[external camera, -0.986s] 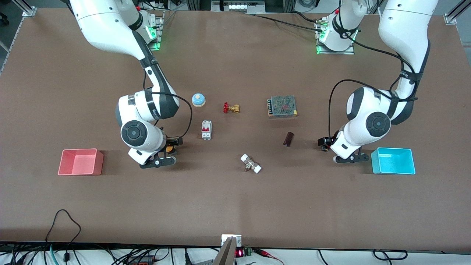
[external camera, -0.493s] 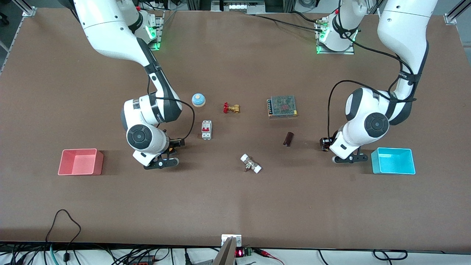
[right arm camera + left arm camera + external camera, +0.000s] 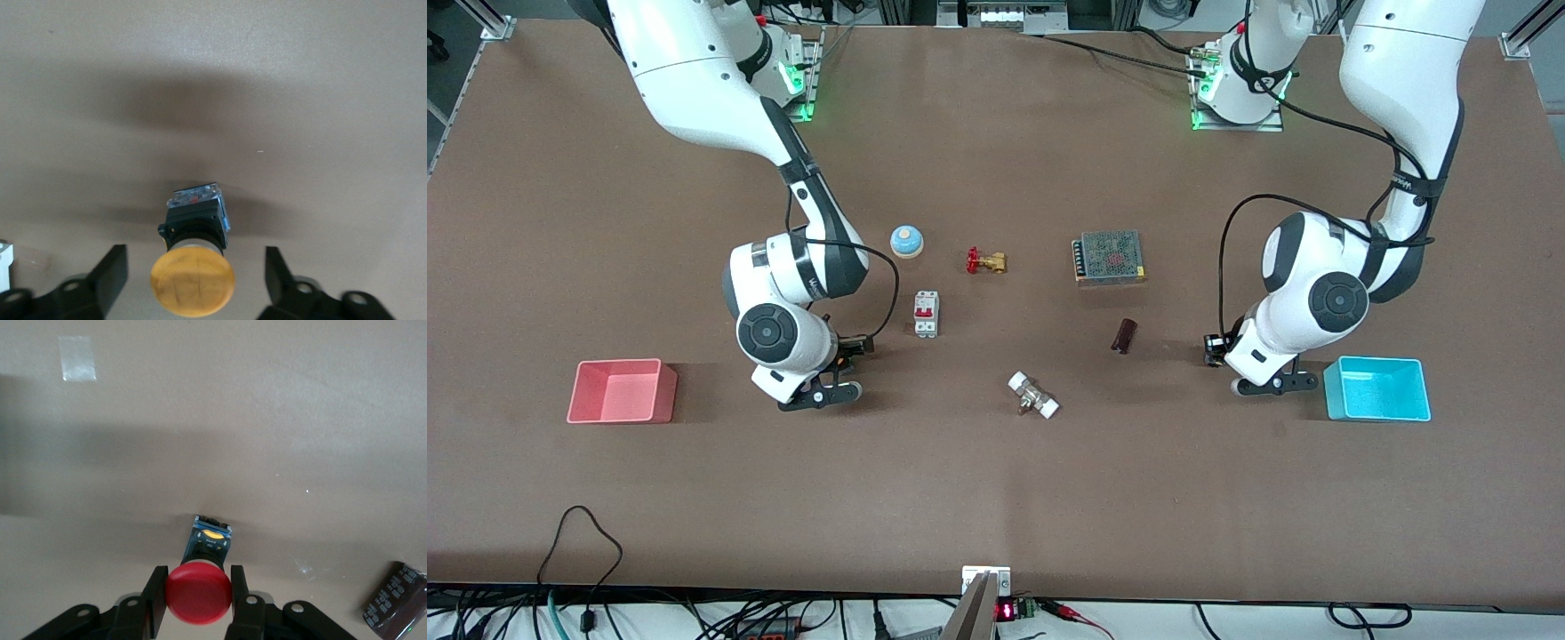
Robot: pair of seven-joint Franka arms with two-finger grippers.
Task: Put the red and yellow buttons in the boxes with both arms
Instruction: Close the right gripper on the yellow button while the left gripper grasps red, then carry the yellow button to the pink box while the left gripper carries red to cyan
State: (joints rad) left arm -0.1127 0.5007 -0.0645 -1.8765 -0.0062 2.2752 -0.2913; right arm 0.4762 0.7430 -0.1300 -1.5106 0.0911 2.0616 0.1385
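In the left wrist view the red button (image 3: 199, 595) sits between my left gripper's (image 3: 198, 572) fingers, which press on both sides of its round red cap; its black body points down to the table. In the front view that gripper (image 3: 1213, 348) is low beside the cyan box (image 3: 1332, 391). In the right wrist view the yellow button (image 3: 192, 283) stands on the table between my right gripper's (image 3: 195, 252) fingers, which are wide apart and clear of it. In the front view the right hand (image 3: 845, 351) hides the yellow button, some way from the pink box (image 3: 667, 391).
Between the arms lie a blue dome (image 3: 906, 240), a brass valve (image 3: 985, 261), a white breaker (image 3: 926, 313), a mesh power supply (image 3: 1109, 257), a dark cylinder (image 3: 1124, 335) and a white fitting (image 3: 1033, 396). The dark cylinder also shows in the left wrist view (image 3: 393, 605).
The right hand has come down slightly and now covers the yellow cap, which showed a second ago. The left hand has barely moved.
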